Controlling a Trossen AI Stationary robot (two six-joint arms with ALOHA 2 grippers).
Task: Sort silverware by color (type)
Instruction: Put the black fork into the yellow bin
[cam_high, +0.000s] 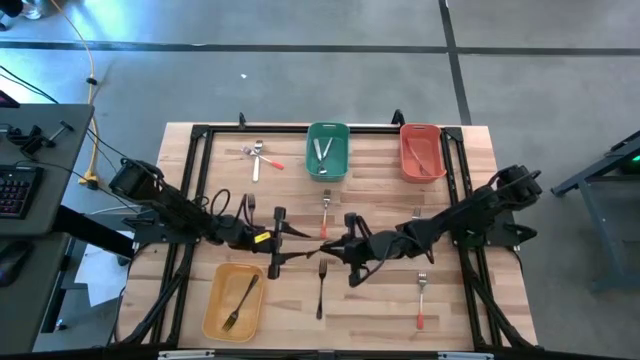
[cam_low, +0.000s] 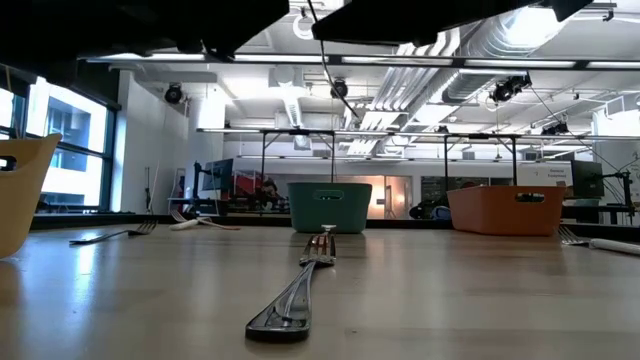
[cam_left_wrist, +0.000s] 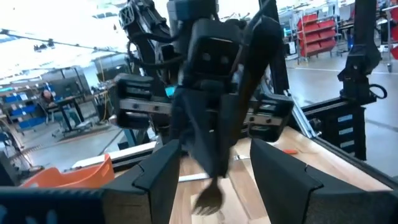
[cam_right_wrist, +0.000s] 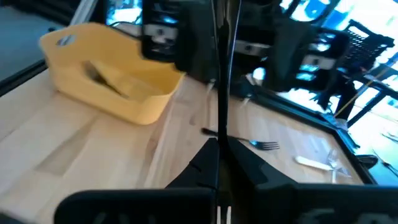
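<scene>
Overhead, I see the left gripper (cam_high: 283, 237) with fingers part open, meeting the right gripper (cam_high: 340, 245), pinched on a black fork (cam_high: 305, 240) at table centre, with bare wood toward the near edge. I count three bins: yellow bin (cam_high: 212, 310), green bin (cam_high: 327, 133), red bin (cam_high: 421, 135). My right wrist view shows that fork (cam_right_wrist: 222, 74) standing upright between shut fingers.

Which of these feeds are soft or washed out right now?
Left wrist view: the right arm's gripper up close is blurred, and the windows behind are blown out. Right wrist view: the yellow bin is smeared. Low view: the near black fork is soft. High view: evenly lit.
</scene>
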